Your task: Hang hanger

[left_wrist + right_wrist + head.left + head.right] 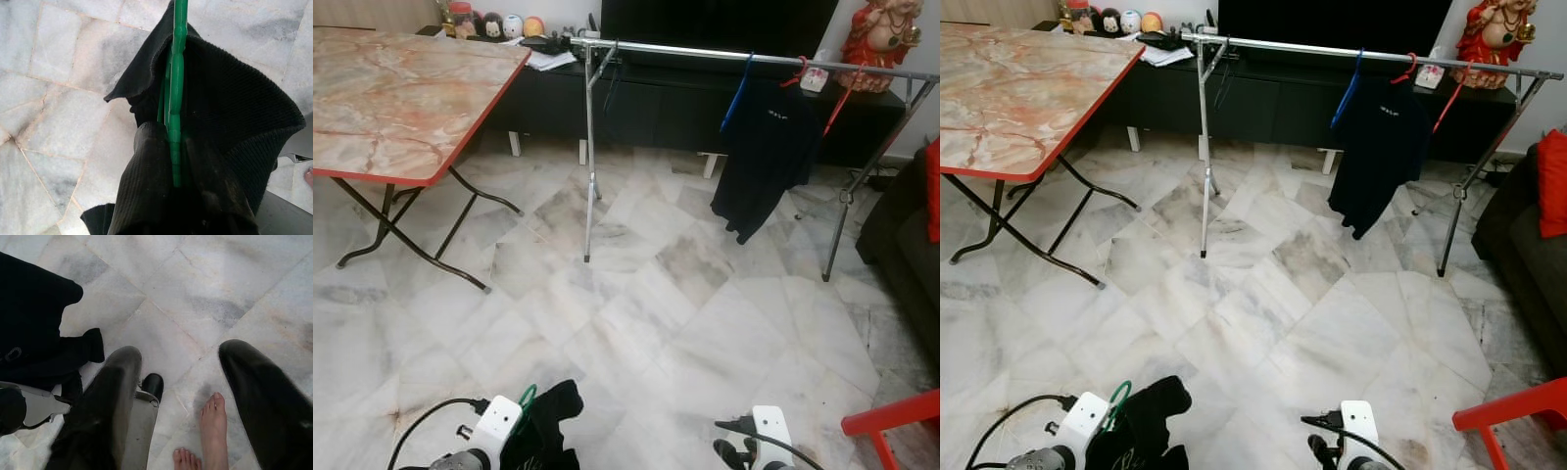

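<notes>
Two black fingers of the left gripper (177,161) are closed on a green plastic hanger (176,88), which runs straight out between them; a black knit garment (230,112) is draped on the hanger and hangs around the fingers. From the head camera, this gripper sits low at the robot's left, hanger hook and garment (546,421) just beside the white wrist housing, above the white marble tile floor (636,323).

The right gripper (178,382) is low at the robot's right, fingers spread wide, holding nothing. A person's bare foot (212,431) stands on the floor between them.

Ahead, well apart from both grippers: a silver metal clothes rack (590,147) with a horizontal rail. On the rail hang a black shirt (766,157), a blue hanger (737,93) and a red hanger (837,108). A marble-pattern folding table with red edge (401,98) stands to the left. A red plastic chair corner (891,416) is at the lower right.
</notes>
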